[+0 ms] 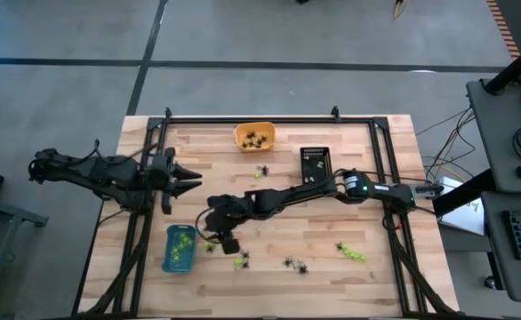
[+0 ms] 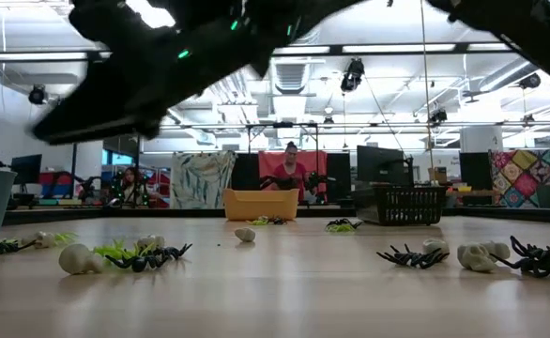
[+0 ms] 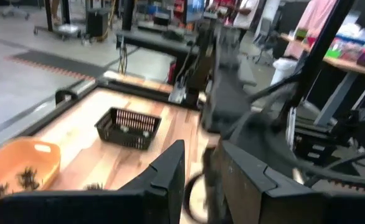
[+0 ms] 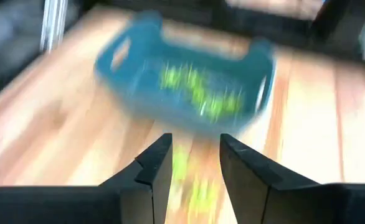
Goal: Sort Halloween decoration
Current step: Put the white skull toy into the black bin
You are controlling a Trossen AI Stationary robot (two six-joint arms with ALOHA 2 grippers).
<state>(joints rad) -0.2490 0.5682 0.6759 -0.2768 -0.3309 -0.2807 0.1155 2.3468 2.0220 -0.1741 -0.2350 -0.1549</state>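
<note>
From overhead I see my right gripper (image 1: 226, 238) beside the blue tray (image 1: 180, 248), at seven o'clock on the table (image 1: 394, 276). Its fingers (image 4: 151, 171) stand parted with nothing between them, and a lime-green trinket (image 4: 198, 193) smears on the wood beyond. More lime-green trinkets (image 4: 201, 90) blur inside the tray. My left gripper (image 1: 188, 183) is moving at nine o'clock, jaws slightly apart and empty. Black spiders (image 2: 411, 255) and whitish pieces (image 2: 76, 260) lie scattered; an arm cuts off the low view's top.
</note>
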